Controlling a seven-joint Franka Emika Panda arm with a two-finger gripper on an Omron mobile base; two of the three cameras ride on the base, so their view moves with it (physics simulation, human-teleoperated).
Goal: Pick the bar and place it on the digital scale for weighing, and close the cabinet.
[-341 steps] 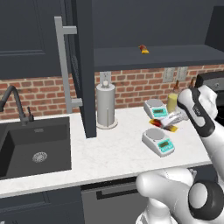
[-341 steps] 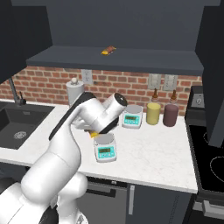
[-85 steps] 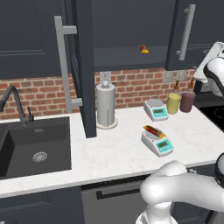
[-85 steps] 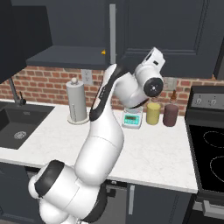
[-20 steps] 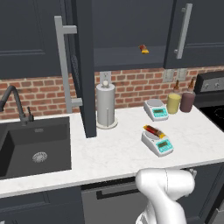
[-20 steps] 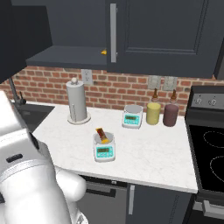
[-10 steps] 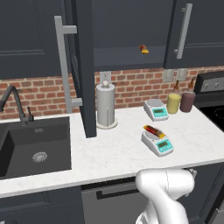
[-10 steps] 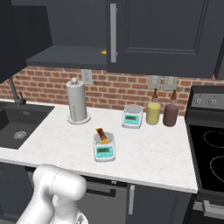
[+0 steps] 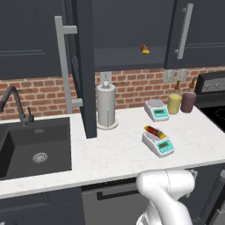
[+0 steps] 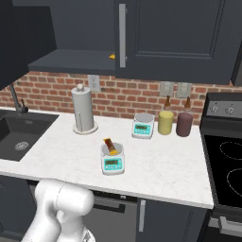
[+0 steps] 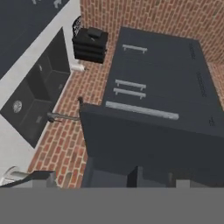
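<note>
1. The bar point(image 9: 154, 131) is lying across the round pan of the digital scale point(image 9: 158, 143), the nearer of the two on the white counter point(image 9: 114, 154). The teal display faces the front edge. In the right base view the bar point(image 10: 110, 146) sits tilted on that same scale point(image 10: 112, 159), one end sticking up past the pan's back rim.
2. The second scale point(image 9: 156, 109) is further back by the brick wall, just beside a yellow bottle point(image 9: 175, 103) and a dark red bottle point(image 9: 188, 100). Nothing on its pan.
3. The cabinet point(image 9: 127, 33) is half open: the left door point(image 9: 85, 70) swings out toward the camera, edge-on, with its long silver handle point(image 9: 65, 70) showing. The right door point(image 9: 197, 30) is shut flat.
4. A small red-and-yellow item point(image 9: 143, 48) sits on the open cabinet shelf.
5. A paper towel holder point(image 9: 106, 105) stands just right of the open door's lower edge, and the sink point(image 9: 33, 147) is off to the left.
6. The gripper's jaws are spread wide with nothing between them. The hand view looks along dark cabinet fronts with silver handles point(image 11: 141, 110), rolled sideways, with the sink point(image 11: 37, 94) at the left.
</note>
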